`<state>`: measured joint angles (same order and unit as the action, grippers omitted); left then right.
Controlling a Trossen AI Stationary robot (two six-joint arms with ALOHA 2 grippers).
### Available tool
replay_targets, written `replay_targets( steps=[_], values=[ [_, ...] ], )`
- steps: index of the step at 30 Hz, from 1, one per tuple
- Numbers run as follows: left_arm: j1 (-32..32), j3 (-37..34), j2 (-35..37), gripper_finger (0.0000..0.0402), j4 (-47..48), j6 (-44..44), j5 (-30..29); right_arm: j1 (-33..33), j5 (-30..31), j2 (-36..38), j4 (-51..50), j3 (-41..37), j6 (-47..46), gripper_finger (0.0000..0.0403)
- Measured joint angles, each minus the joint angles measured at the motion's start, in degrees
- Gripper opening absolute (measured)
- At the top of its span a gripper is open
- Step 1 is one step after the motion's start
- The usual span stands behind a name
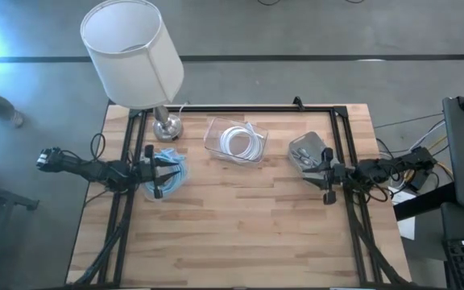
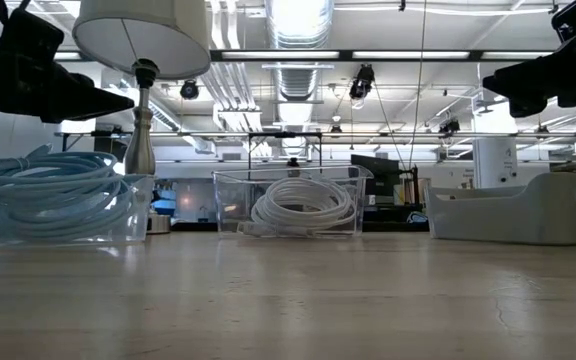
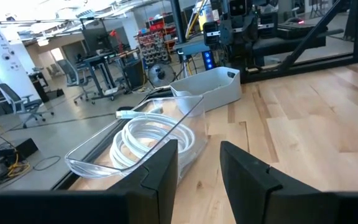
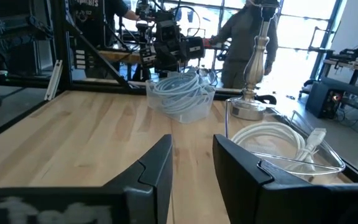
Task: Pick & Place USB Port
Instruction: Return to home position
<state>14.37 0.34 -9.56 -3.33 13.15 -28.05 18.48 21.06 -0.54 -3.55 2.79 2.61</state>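
A grey bin [image 1: 306, 151] on the table's right side holds small grey parts; I cannot make out what they are. It also shows in the low view [image 2: 518, 210] and in the left wrist view [image 3: 210, 90]. My right gripper [image 1: 327, 176] hovers open just near-right of that bin, fingers pointing toward the table's left [image 4: 192, 165]. My left gripper [image 1: 153, 171] hangs open above a clear bin of blue cable [image 1: 171, 173], fingers pointing toward the table's right [image 3: 199, 168]. Both grippers are raised off the table and hold nothing.
A clear bin of coiled white cable [image 1: 236, 141] sits at the table's far middle. A lamp [image 1: 131, 48] stands on its metal base at the far left corner. Bare wood fills the near half of the table [image 1: 240, 234]. A person [image 4: 241, 37] stands beyond the table's left side.
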Motion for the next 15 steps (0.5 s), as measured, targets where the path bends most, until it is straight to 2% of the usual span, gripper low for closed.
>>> replay_targets(
  steps=[15],
  values=[
    [0.00, 0.00, 0.00, 0.0124, -0.06, -0.09, -0.07, 0.00, -0.02, -0.02, -0.01, 0.02, -0.02, 0.0099]
  ],
)
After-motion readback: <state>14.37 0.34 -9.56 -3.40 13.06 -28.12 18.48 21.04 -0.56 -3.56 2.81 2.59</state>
